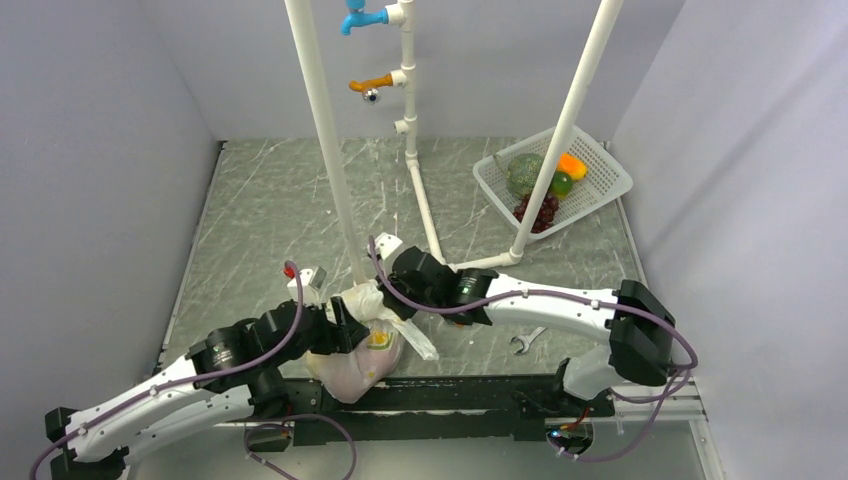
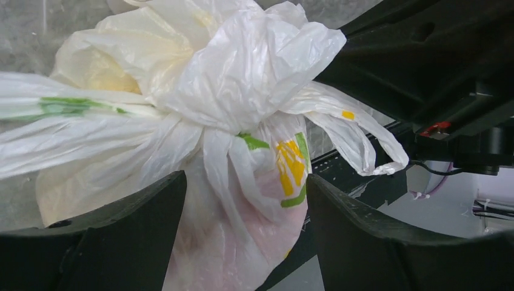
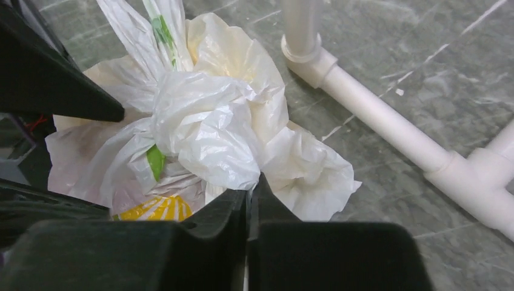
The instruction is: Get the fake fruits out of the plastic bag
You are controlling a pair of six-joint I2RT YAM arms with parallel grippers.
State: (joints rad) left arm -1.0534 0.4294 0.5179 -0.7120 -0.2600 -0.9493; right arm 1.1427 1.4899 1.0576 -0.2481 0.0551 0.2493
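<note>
Plastic bag [image 1: 355, 365] at table [image 1: 260, 220] near edge; left gripper [image 2: 245, 179] spread around it, right gripper [image 3: 250, 182] pinching its bunched top.

Diffuse, even light from above, moderately bright. In the top view only a faint, soft shadow lies under the plastic bag [image 1: 362, 350]. In the wrist views the bag's white film is sharp and nearly overexposed at its knot. The left fingers [image 2: 109, 248] and right fingers [image 3: 182, 254], in front of the bag, are dark and slightly blurred.
</note>
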